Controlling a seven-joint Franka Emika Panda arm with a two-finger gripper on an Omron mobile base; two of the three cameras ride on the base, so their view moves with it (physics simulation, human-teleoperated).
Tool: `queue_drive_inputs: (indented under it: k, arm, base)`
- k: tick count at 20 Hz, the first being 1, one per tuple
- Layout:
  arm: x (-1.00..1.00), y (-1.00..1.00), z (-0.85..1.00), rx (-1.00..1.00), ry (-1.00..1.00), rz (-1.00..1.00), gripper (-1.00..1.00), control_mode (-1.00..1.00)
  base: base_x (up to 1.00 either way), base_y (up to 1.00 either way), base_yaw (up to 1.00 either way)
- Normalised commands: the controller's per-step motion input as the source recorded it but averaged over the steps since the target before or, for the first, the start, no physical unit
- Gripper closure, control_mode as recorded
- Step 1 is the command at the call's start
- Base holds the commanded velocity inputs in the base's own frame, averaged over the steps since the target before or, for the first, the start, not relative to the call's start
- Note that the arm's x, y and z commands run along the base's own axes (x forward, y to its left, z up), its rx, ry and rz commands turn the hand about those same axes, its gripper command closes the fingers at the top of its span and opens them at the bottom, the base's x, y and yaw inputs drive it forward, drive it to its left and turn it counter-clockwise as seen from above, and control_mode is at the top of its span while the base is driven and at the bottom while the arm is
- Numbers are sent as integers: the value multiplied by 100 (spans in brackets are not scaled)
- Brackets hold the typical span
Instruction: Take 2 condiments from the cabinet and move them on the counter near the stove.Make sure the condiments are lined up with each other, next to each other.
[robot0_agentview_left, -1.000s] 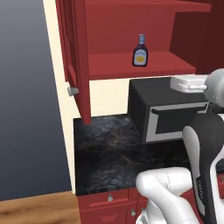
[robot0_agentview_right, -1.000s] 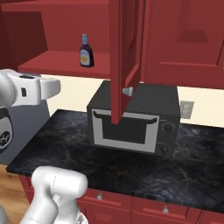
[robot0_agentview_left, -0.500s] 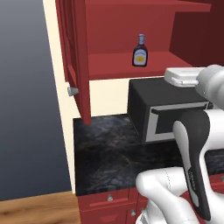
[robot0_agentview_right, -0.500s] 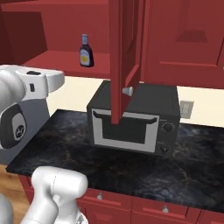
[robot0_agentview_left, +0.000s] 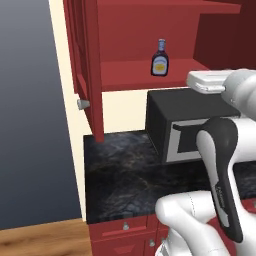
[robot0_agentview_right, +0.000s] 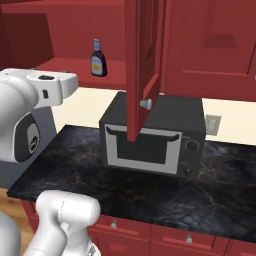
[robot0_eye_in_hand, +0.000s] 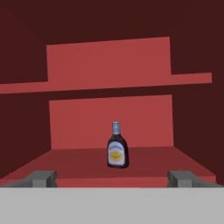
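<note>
The dark purple bottle (robot0_eye_in_hand: 117, 151) with its yellow label stands upright on the red shelf of the open wall cabinet (robot0_eye_in_hand: 109, 105), straight ahead of my gripper (robot0_eye_in_hand: 113, 178). The gripper is open, its two fingertips (robot0_eye_in_hand: 42, 178) wide apart and empty, still short of the shelf's front edge. From the base, the bottle (robot0_agentview_left: 160, 58) sits alone on the shelf, and my white hand (robot0_agentview_left: 209, 81) hangs below and to its right, above the microwave. From the other side, the bottle (robot0_agentview_right: 98, 59) is right of and above my hand (robot0_agentview_right: 50, 87). The terracotta shaker and the cooktop are out of view.
A black microwave (robot0_agentview_left: 185, 125) stands on the black marbled counter (robot0_agentview_left: 125, 175) under the shelf. The cabinet's open door (robot0_agentview_left: 87, 65) with its silver knob hangs left of the bottle; the other door (robot0_agentview_right: 142, 65) juts out over the microwave (robot0_agentview_right: 155, 135).
My hand has risen a little toward the cabinet shelf and the forearm has swung up. The bottle and the doors have not moved.
</note>
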Motion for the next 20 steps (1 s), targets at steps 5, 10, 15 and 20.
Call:
queue_drive_inputs:
  k: [5, 10, 15, 20]
  arm:
    - [36, 5, 7, 0, 1, 0, -100, -100]
    - [46, 3, 0, -1, 5, -2, -100, -100]
    - [46, 0, 0, -2, 7, -4, -100, -100]
    - [38, 0, 0, -2, 7, -2, -100, -100]
  base:
    - [0, 0, 0]
    - [0, 0, 0]
    - [0, 0, 0]
    - [0, 0, 0]
